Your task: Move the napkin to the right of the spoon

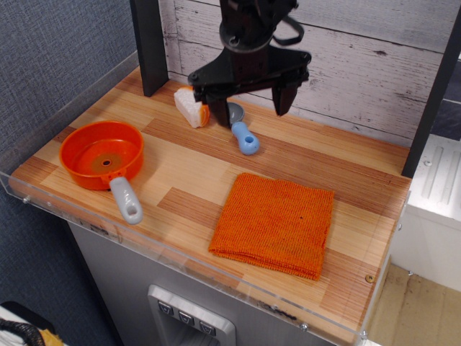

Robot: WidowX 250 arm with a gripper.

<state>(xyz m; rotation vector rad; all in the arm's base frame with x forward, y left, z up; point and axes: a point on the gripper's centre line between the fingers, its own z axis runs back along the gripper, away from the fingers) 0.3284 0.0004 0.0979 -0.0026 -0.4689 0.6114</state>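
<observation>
Wooden table [338, 162] — plank top, clear rim. Orange napkin [275, 223], folded flat, lies front-right of the spoon [241, 131], apart from it. Orange pan [103, 155] with grey handle sits well left of the spoon. Black gripper [252, 114] hangs over the spoon — fingers spread, holding nothing. White-and-orange toy food piece [189, 108] stands just left of the spoon.

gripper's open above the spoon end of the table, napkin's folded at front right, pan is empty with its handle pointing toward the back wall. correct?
One error: the pan handle points toward the front edge, not the back wall, as observation.image shows. The rest holds: the gripper is open above the spoon, the napkin lies folded at front right, and the pan is empty.
</observation>
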